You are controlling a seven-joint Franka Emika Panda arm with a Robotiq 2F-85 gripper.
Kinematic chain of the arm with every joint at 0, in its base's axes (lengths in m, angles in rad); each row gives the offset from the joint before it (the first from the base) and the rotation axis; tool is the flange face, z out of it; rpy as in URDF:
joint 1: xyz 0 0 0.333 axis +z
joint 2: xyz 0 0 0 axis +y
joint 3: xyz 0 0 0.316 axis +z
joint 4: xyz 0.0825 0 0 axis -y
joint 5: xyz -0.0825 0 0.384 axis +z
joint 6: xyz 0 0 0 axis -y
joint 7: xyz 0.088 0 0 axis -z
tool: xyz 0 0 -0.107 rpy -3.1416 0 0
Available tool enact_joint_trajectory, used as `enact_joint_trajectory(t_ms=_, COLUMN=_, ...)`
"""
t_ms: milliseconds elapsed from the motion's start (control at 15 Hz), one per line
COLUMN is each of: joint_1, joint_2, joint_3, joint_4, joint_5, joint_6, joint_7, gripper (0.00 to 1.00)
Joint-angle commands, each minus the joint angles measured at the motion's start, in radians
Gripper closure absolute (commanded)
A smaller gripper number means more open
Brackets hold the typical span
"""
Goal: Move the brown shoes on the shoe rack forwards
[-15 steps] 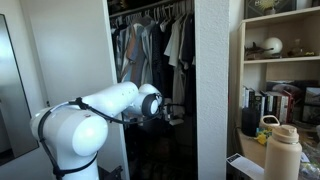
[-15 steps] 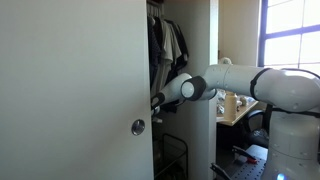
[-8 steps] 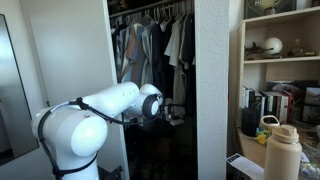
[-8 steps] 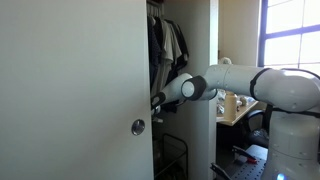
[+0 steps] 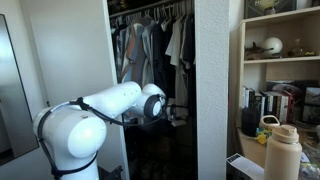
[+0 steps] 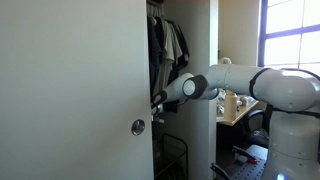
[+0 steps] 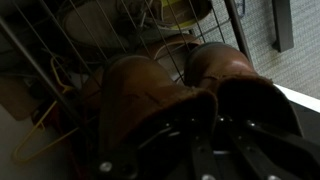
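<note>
In an exterior view, the white arm (image 5: 110, 100) reached into a dark closet (image 5: 150, 140) under a row of hanging clothes (image 5: 150, 45). The gripper (image 5: 172, 112) sat in the closet's shadow, and its jaws could not be made out there. A bookshelf (image 5: 280, 60) stood beside the closet, with a tan bottle (image 5: 283, 150) in front of it.

In an exterior view from the opposite side, the arm (image 6: 240, 85) stretched past a white door (image 6: 70, 80) with a round knob (image 6: 137, 127). The gripper (image 6: 157, 103) was half hidden by the door's edge. A wire rack (image 6: 174, 155) showed low in the closet, below the clothes (image 6: 170, 40).

In the wrist view, the two brown shoes (image 7: 150, 95) lay side by side on the wire rack (image 7: 90, 30), touching each other, their openings facing the camera. The gripper (image 7: 212, 125) was pressed together right at the shoes' near rims, where the two met. Whether it pinched leather could not be told. A yellowish hanger (image 7: 40, 140) lay beside the shoes.
</note>
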Motion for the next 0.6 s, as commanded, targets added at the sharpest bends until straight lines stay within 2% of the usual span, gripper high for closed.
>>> enact_joint_trajectory(t_ms=0, joint_1=-0.045, joint_2=-0.088, joint_3=0.041, joint_4=-0.119, joint_5=0.054, joint_6=0.078, joint_7=0.030, gripper=0.96)
enact_joint_trajectory(t_ms=267, joint_1=-0.073, joint_2=-0.162, joint_3=0.058, joint_4=-0.250, joint_5=0.064, joint_6=0.183, joint_7=0.019, gripper=0.96)
enact_joint_trajectory(t_ms=533, joint_1=-0.098, joint_2=-0.262, joint_3=0.065, joint_4=-0.429, joint_5=0.061, joint_6=0.325, joint_7=0.023, gripper=0.96)
